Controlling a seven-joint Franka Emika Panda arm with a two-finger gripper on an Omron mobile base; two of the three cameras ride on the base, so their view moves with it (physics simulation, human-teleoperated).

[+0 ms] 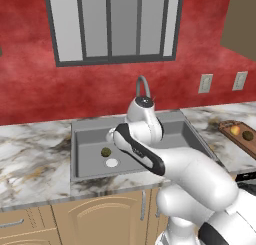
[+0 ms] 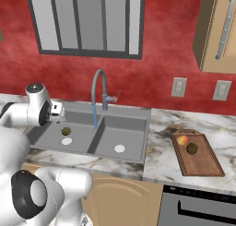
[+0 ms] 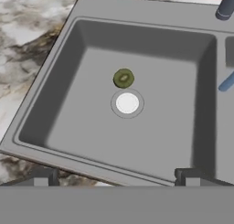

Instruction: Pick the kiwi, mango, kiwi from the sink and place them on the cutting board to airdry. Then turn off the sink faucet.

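One olive-green kiwi (image 3: 123, 78) lies in the left basin of the grey sink (image 3: 151, 40), just beside the white drain (image 3: 127, 103). That kiwi (image 2: 66, 131) (image 1: 106, 152) also shows in both base views. My gripper (image 3: 116, 177) hovers above this basin's near edge, open, with nothing between its fingers. The mango (image 2: 182, 140) (image 1: 235, 130) and a darker kiwi (image 2: 192, 148) (image 1: 247, 135) rest on the cutting board (image 2: 203, 165) (image 1: 251, 145), right of the sink. The faucet (image 2: 98, 89) (image 1: 143, 84) stands behind the sink, and a blue water stream (image 2: 95, 114) falls from it.
The right basin holds only its drain (image 2: 120, 149). Marble counter (image 2: 159, 160) surrounds the sink. A red wall with a window and outlets (image 2: 179, 87) stands behind. A wall cabinet (image 2: 219, 31) hangs at the upper right. My arm covers part of the sink (image 1: 90, 139) in the left base view.
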